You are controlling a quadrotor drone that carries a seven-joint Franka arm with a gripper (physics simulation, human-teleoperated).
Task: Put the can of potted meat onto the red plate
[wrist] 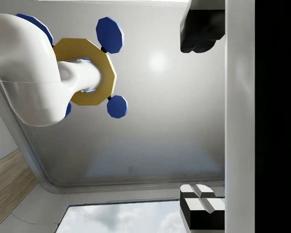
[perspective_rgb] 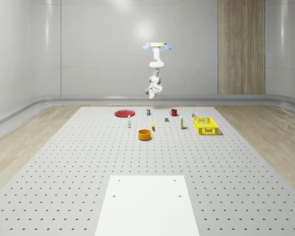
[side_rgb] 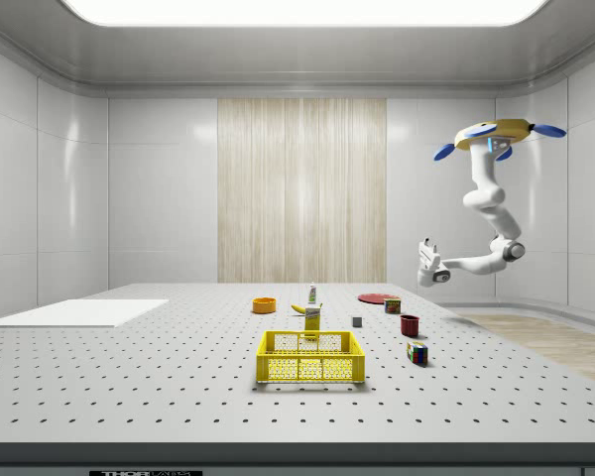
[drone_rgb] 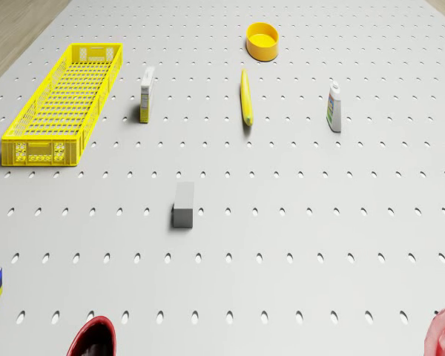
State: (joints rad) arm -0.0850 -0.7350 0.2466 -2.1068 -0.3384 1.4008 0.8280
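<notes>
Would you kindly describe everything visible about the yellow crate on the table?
The yellow crate is a shallow, rectangular, open-topped basket that looks like moulded plastic, with lattice walls and a gridded floor. It sits flat and upright on the perforated table, near the whole-scene view's right. Its inside looks empty. A small upright carton stands beside it on the table, apart from it. In the side view the crate is the nearest item, and nothing touches it except the table.

Whole-scene cam: far, high, facing long yellow plastic mesh crate (perspective_rgb: pixel 205 125). Side cam: low, nearer it (side_rgb: pixel 310 357). Drone cam: above it (drone_rgb: pixel 62 103). All 3 share it.
</notes>
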